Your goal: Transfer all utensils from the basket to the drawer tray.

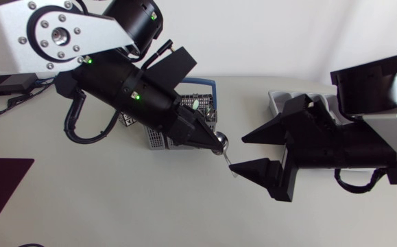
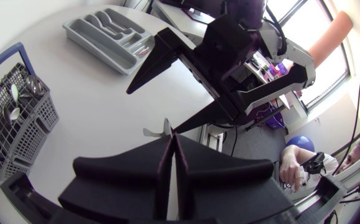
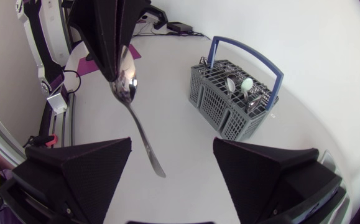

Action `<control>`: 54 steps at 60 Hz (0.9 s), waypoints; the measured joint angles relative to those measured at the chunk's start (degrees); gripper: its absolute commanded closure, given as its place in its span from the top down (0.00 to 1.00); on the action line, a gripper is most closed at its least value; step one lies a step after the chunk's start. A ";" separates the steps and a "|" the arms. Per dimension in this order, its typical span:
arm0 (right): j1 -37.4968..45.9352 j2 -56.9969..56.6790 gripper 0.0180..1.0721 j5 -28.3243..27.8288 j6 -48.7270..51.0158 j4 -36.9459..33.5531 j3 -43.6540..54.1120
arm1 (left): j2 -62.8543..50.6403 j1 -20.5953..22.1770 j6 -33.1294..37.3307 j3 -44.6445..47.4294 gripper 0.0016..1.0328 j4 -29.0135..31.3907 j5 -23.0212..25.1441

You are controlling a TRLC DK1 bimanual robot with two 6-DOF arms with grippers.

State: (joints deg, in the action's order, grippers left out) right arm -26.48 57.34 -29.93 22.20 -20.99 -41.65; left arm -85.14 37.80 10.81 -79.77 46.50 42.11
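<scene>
While the left gripper (image 1: 217, 143) pinches the spoon (image 3: 139, 127) by its bowl beside the basket (image 3: 220, 109), the right gripper (image 1: 238, 153) stands spread. Probably light, stiff, slick steel; best taken mid-handle.

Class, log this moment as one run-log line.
left jaws: shut on spoon | right jaws: open, handle between | basket: holds utensils | tray: on table

Shiny metal spoon (image 3: 136, 124) aloft over counter (image 1: 116, 199), bowl pinched in left gripper (image 1: 213, 140), handle slanting down. Grey mesh basket (image 3: 229, 115), blue handle, upright, holding few utensils (image 3: 246, 84). Grey drawer tray (image 2: 92, 46) well apart.
</scene>
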 measured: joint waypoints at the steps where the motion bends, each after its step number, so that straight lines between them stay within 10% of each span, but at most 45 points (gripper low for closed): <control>1: -0.15 0.13 0.78 -0.09 0.20 0.13 0.00 | 0.00 0.09 0.00 0.00 0.05 0.13 0.13; 24: -3.04 0.46 0.18 -1.40 0.59 2.12 0.26 | -0.04 0.52 1.29 0.00 0.05 0.85 0.98; 54: -5.35 0.42 0.05 -2.29 0.90 1.88 0.55 | -0.04 0.46 1.29 0.00 0.06 0.81 1.49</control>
State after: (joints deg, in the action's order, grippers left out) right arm -31.83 57.76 -32.23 23.09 -19.11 -41.10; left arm -85.19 38.26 12.10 -79.77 47.31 43.59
